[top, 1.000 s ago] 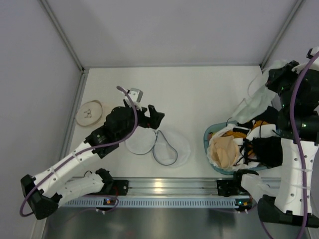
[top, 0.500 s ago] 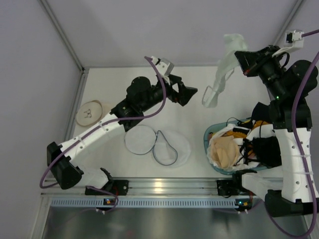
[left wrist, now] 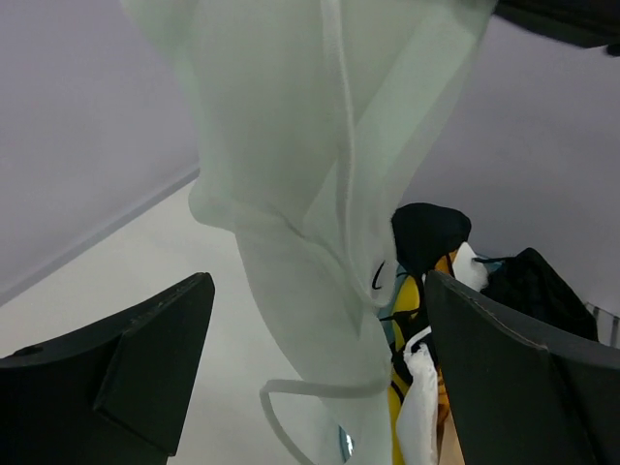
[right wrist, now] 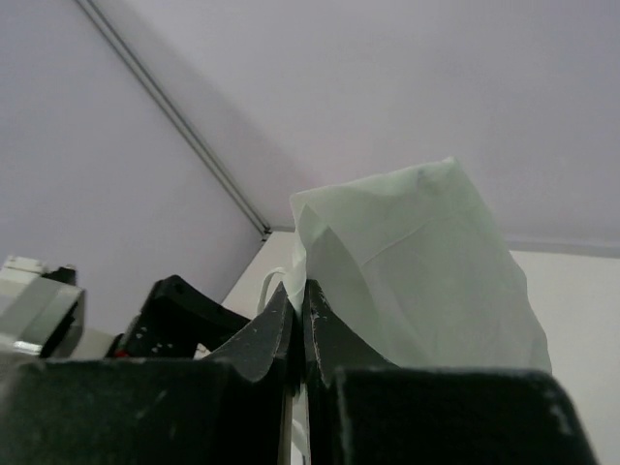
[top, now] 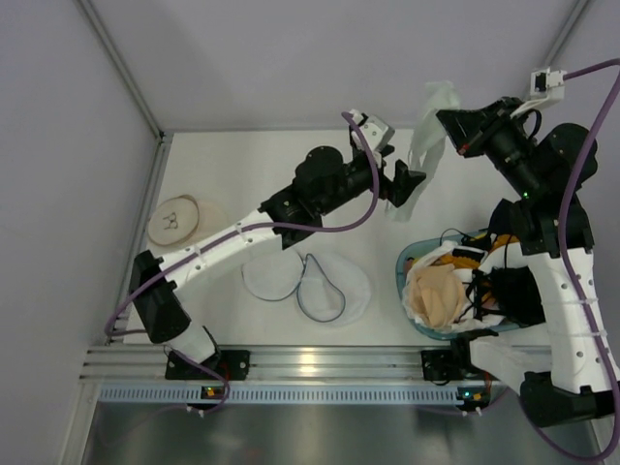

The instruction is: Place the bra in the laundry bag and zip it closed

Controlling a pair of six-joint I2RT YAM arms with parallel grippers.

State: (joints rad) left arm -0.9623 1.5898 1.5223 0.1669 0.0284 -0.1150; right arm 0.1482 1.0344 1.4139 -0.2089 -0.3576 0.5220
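Over the table (top: 228, 160), bra (top: 423, 145) hanging vertically, right hand (top: 449, 119) clamping it, left hand (top: 405, 186) spread.

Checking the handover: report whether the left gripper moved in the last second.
Yes. The left gripper swung away from the round white mesh laundry bag, up and right in the top view, to the hanging pale green bra.

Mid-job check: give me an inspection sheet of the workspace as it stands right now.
Surface: white table, no spills seen.
Job's things: bra hanging in the air at far right; laundry bag lying flat mid-table, bra not in it.
Clutter: blue basket of garments, right; tan round item, left.
End effectors: right end effector shut on the bra; left end effector open, fingers flanking the bra.
Cables: purple cables on both arms, no snag seen.
Surroundings: grey walls; metal rail.
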